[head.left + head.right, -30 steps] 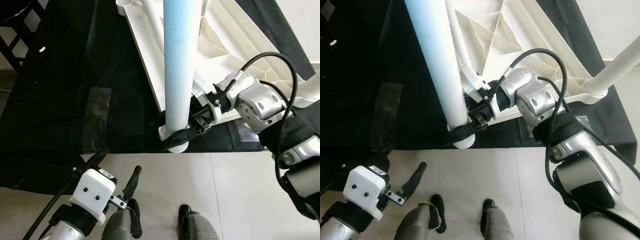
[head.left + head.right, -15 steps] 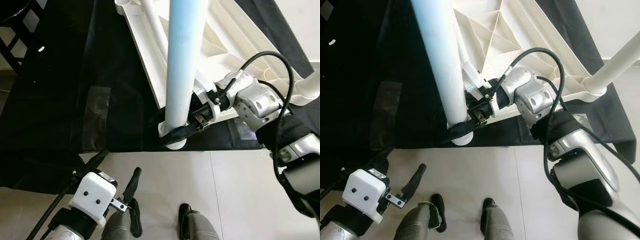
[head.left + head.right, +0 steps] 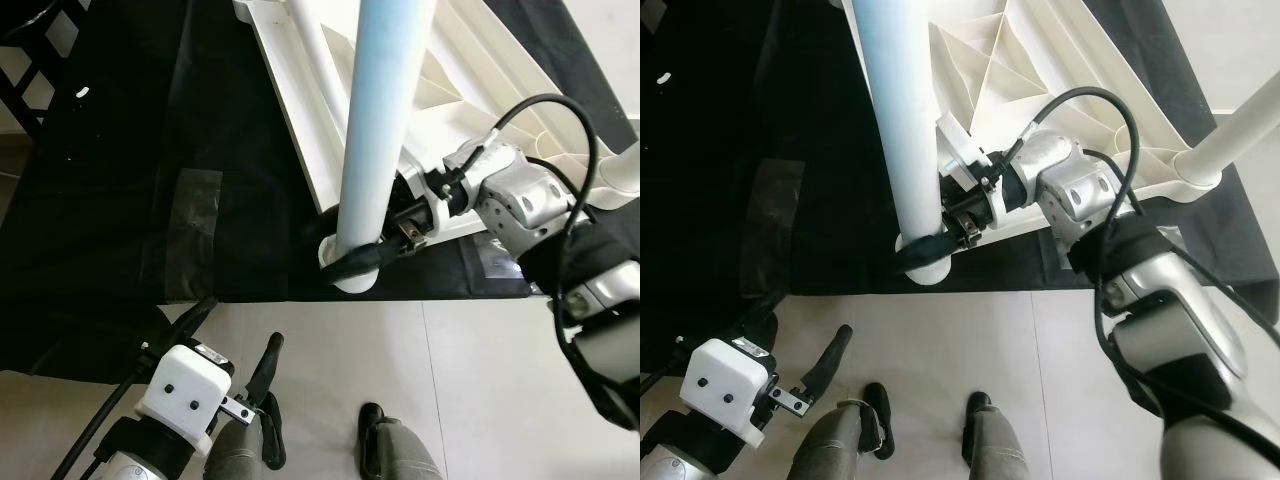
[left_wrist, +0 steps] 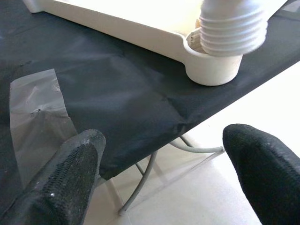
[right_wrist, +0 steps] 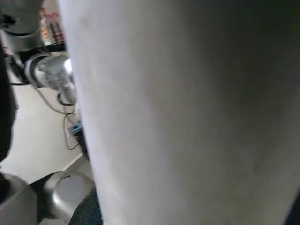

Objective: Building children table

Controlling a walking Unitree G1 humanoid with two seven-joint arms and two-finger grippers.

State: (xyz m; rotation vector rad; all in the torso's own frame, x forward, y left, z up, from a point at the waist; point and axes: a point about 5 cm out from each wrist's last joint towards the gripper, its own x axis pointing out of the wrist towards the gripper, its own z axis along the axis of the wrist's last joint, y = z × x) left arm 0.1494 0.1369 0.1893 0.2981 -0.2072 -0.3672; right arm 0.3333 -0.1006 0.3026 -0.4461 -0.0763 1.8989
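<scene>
The white tabletop (image 3: 480, 60) lies upside down on a black cloth. A pale blue-white table leg (image 3: 378, 130) stands almost upright at its near corner, leaning a little to the right. The leg's threaded end (image 4: 233, 26) rests at the mouth of the corner socket (image 4: 213, 70). My right gripper (image 3: 362, 262) is shut on the leg just above the socket, and the leg's surface (image 5: 187, 112) looms close in the right wrist view. My left gripper (image 3: 255, 390) hangs low over the floor, open, with nothing between its fingers (image 4: 70, 173).
A second white leg (image 3: 1230, 130) stands fitted at the tabletop's right corner. The black cloth (image 3: 110, 180) carries a patch of clear tape (image 3: 195, 235) and ends at pale floor tiles (image 3: 470, 380). A person's feet (image 3: 375, 440) stand close to the cloth edge.
The leg's upper end has tipped to the right while its lower end stayed at the corner socket. My right gripper kept its hold. The left arm barely moved.
</scene>
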